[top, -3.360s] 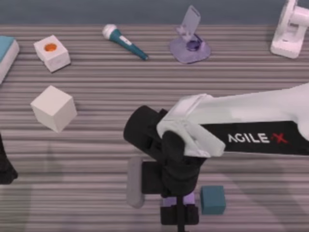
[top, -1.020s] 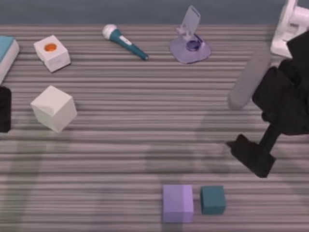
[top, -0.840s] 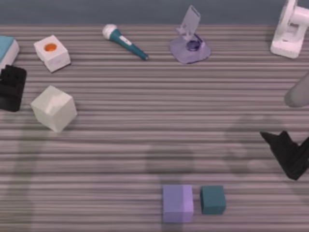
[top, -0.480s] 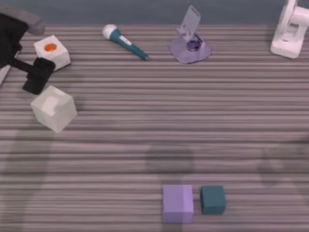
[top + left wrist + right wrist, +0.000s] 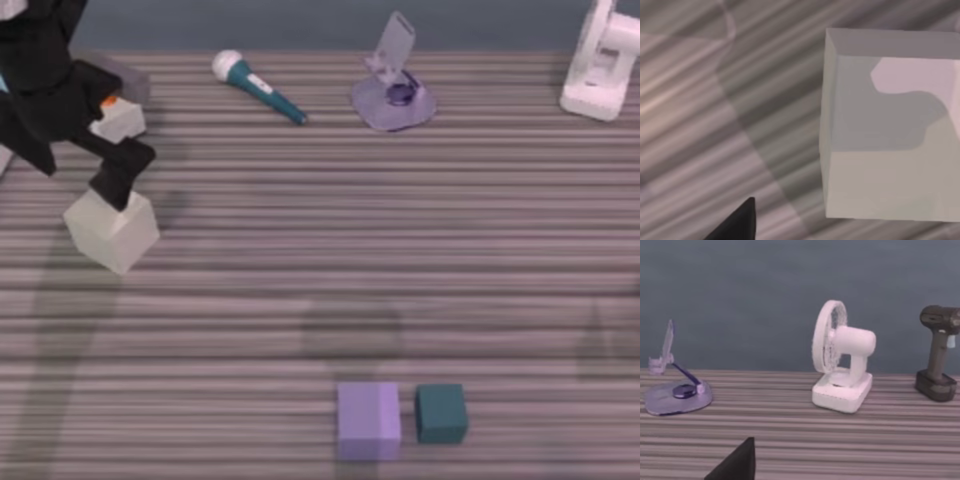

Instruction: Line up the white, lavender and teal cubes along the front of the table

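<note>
The off-white cube point(image 5: 112, 232) sits at the left of the striped table point(image 5: 300, 250). My left gripper point(image 5: 80, 165) hangs open over its far side, one finger reaching down to the cube's top edge. In the left wrist view the white cube point(image 5: 890, 165) fills the frame beside one dark fingertip point(image 5: 740, 225). The lavender cube point(image 5: 368, 420) and the smaller teal cube point(image 5: 441, 413) stand side by side, a small gap between them, at the front edge. My right arm is out of the top view. Its wrist view shows one fingertip point(image 5: 740, 462) over bare table, nothing held.
A small white block with an orange dot point(image 5: 120, 120) lies partly under my left arm. A microphone point(image 5: 258, 88), a purple phone stand point(image 5: 393, 95) and a white fan point(image 5: 603, 65) line the back. A drill point(image 5: 939, 355) stands beside the fan.
My right arm let go of the lavender cube beside the teal one and withdrew off the right edge. My left arm swung in from the left edge to over the white cube.
</note>
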Controlling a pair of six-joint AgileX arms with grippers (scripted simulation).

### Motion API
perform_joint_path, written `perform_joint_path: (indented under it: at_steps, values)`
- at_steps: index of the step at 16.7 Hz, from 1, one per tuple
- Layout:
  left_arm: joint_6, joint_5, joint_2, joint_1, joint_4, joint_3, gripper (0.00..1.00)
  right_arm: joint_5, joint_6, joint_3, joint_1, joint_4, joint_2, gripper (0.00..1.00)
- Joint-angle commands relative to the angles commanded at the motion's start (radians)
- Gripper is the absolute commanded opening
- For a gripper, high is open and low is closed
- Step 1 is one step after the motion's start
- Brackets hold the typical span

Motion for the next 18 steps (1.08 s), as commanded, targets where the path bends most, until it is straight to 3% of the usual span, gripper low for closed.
perform_joint_path:
  at_steps: [9,18]
  values:
    - [0.007,0.001,0.029,0.002,0.005,0.011,1.0,0.004,0.009,-0.016,-0.01,0.015,-0.026,1.0]
    - [0.009,0.002,0.128,0.0,0.283,-0.167,1.0,0.004,0.009,-0.016,-0.01,0.015,-0.026,1.0]
